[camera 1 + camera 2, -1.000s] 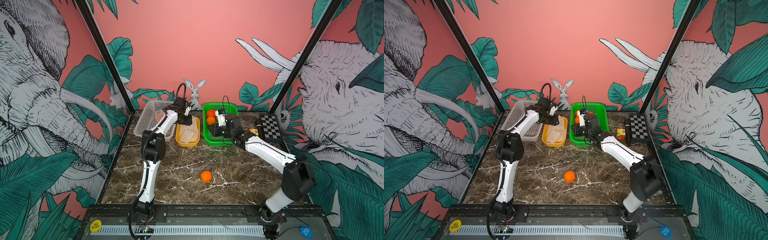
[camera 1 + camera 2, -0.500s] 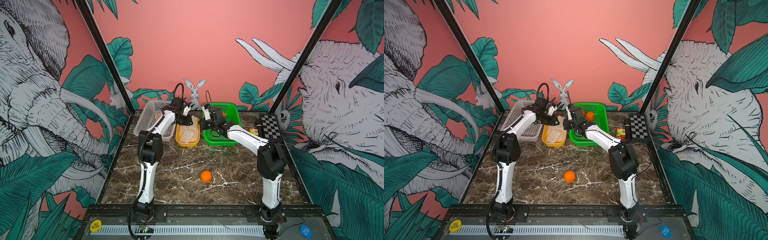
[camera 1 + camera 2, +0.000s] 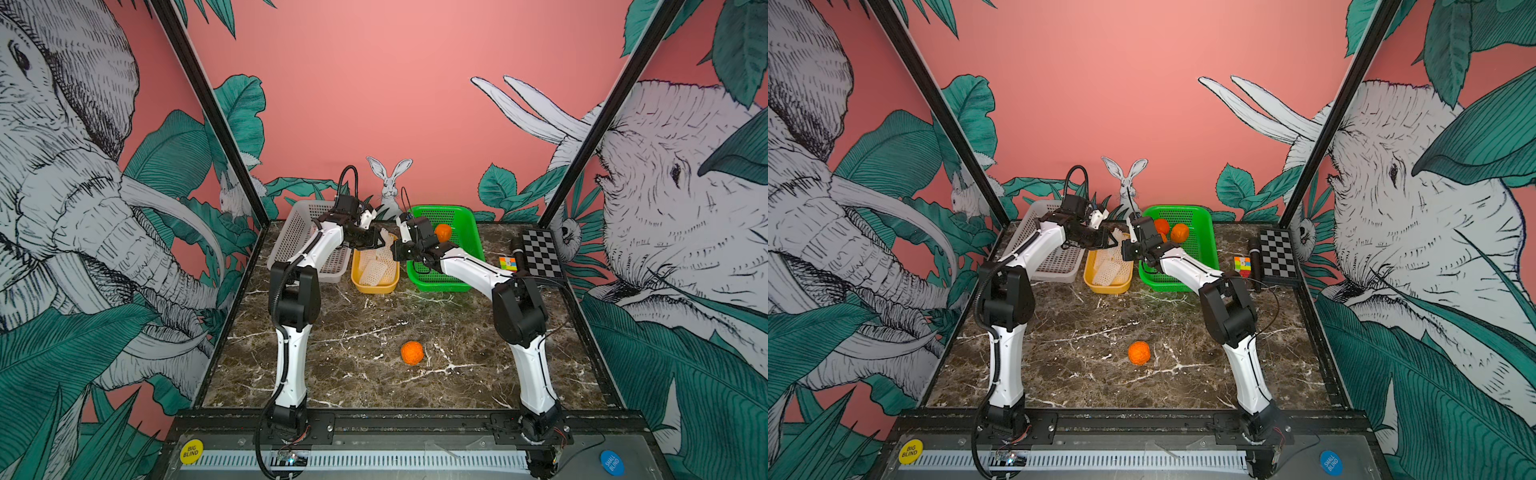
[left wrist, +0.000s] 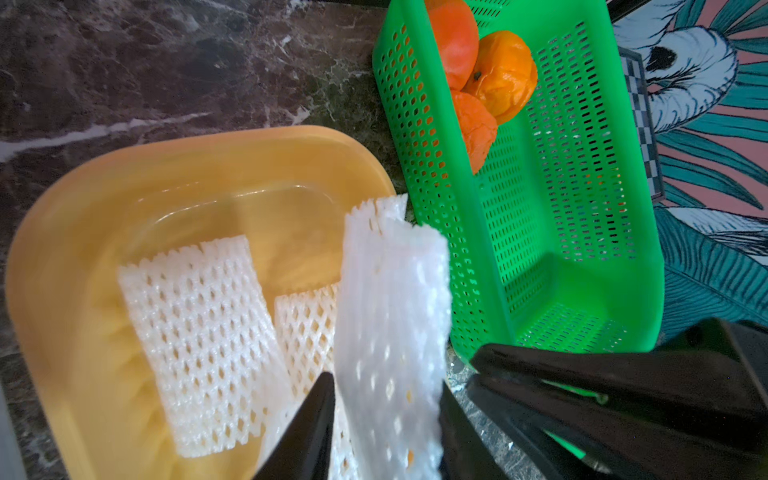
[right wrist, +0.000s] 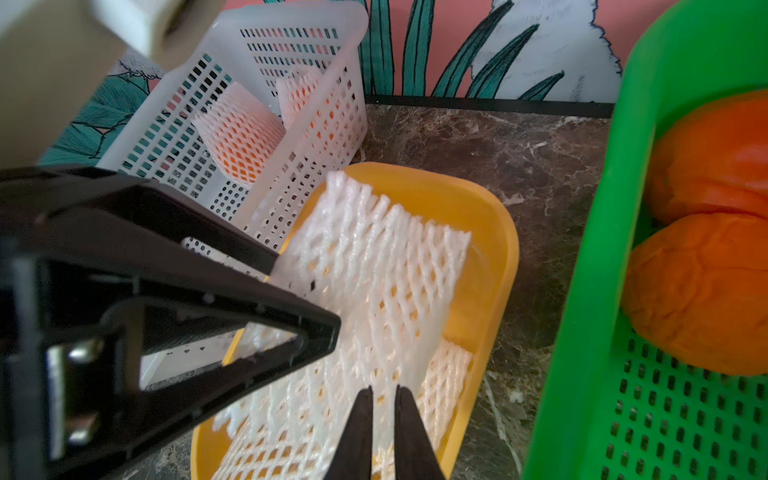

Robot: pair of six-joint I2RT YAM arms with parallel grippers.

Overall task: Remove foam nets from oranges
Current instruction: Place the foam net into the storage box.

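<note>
My left gripper (image 4: 384,419) hangs over the yellow tray (image 4: 62,249), shut on an empty white foam net (image 4: 390,332) that stands up between its jaws. My right gripper (image 5: 384,415) nears it from the green basket's side, its fingers close beside the same foam net (image 5: 374,270). In a top view both grippers, left (image 3: 380,241) and right (image 3: 397,249), are close together over the tray. Flat empty nets (image 4: 199,340) lie in the tray. Three bare oranges (image 4: 503,70) sit in the green basket (image 4: 519,249). Another orange (image 3: 412,352) lies on the table.
The white perforated basket (image 5: 291,62) beside the tray holds two oranges in foam nets (image 5: 241,137). A coloured puzzle cube (image 3: 508,263) and a checkerboard (image 3: 540,253) lie at the right of the green basket (image 3: 465,249). The marble table (image 3: 353,332) stretches in front.
My right arm has swung out of the green basket leftwards to the yellow tray and come close to the net. The left gripper has stayed over the tray with the net.
</note>
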